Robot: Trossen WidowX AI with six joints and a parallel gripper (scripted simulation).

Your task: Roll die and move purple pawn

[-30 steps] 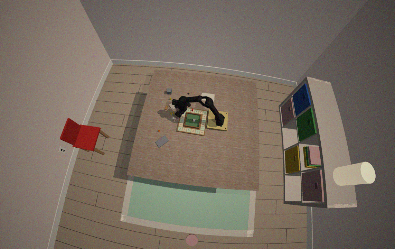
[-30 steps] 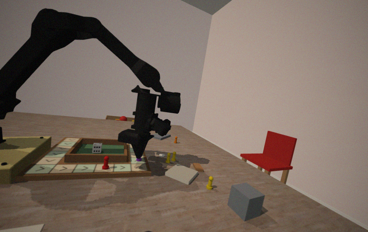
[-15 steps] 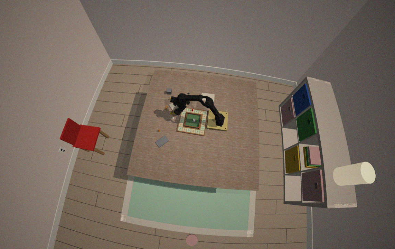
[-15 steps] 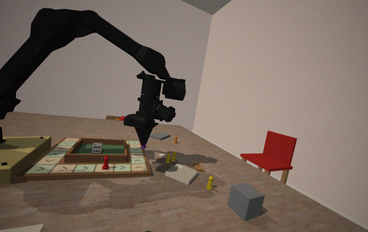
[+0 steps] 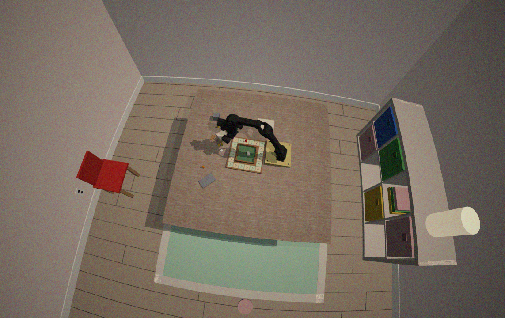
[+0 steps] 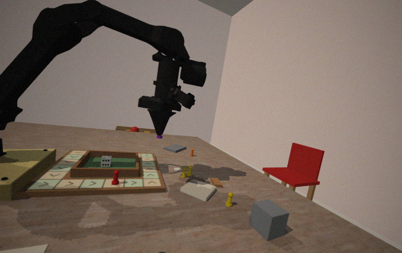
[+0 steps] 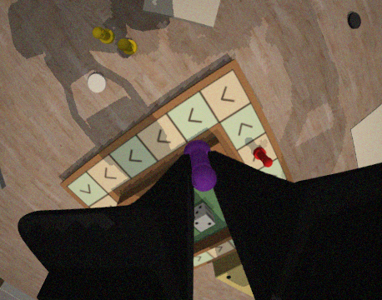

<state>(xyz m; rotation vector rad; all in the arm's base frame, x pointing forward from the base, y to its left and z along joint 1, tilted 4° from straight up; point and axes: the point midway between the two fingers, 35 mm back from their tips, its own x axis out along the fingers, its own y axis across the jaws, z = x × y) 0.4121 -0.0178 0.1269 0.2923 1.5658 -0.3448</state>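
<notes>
Surface (image 6: 306, 226): brown wood-grain top, sitting in a room with pale walls and a plank floor. A red chair (image 6: 299, 169) is standing off its edge, beyond and to the right of the hand in the exterior view.

Game board (image 6: 54, 185) is lying below the hand and toward the arm's base. The tray (image 6: 104, 172) in its centre is holding the die (image 6: 106, 161), which is showing six pips on the side facing the exterior camera; its top face cannot be read. A red pawn (image 6: 115, 177) is standing on the board's near row of arrow squares. Yellow pawns (image 6: 186, 171), a grey cube (image 6: 268, 219) and a pale slab (image 6: 197, 190) are lying on the surface, off the board.

Arm is arching up from its base block, wrist pointing straight down. The hand (image 6: 160, 132) is hanging well above the surface, fingers narrow and pinching the purple pawn (image 7: 201, 166) by its head, its foot showing below the tips.
</notes>
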